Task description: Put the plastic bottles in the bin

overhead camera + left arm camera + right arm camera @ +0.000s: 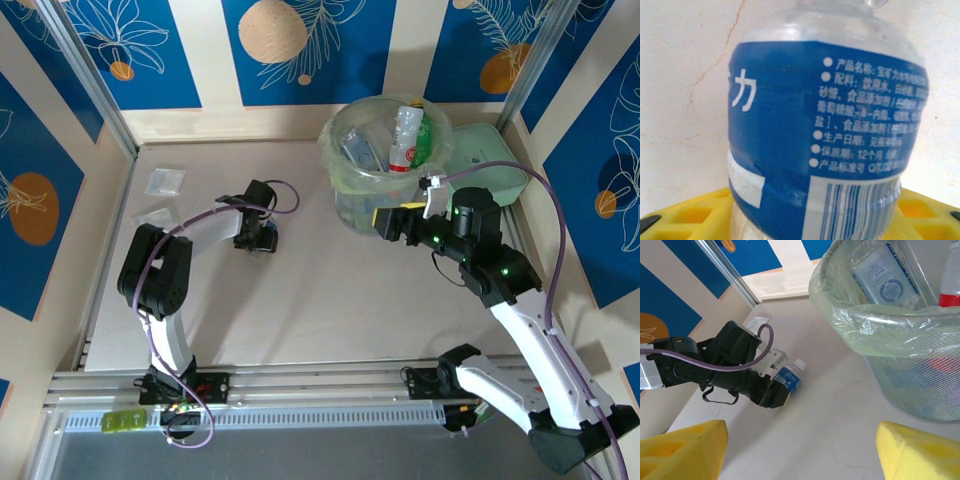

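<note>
A small clear plastic bottle (264,240) with a blue label and white cap lies on the table left of centre. My left gripper (256,236) is shut on its body. From the left wrist the label (825,135) is very close, with yellow pads (690,215) at either side. The right wrist view shows that bottle (790,377) held in the left gripper (774,391). My right gripper (400,222) hangs open beside the bin (345,178), its yellow fingertips (920,450) wide apart and holding nothing. The bin (880,325) holds several bottles, one white with a red band (405,140).
Two flat clear packets (165,181) (155,215) lie at the far left of the table. A pale-green square lid (490,165) rests behind and right of the bin. Metal posts and patterned walls enclose the table.
</note>
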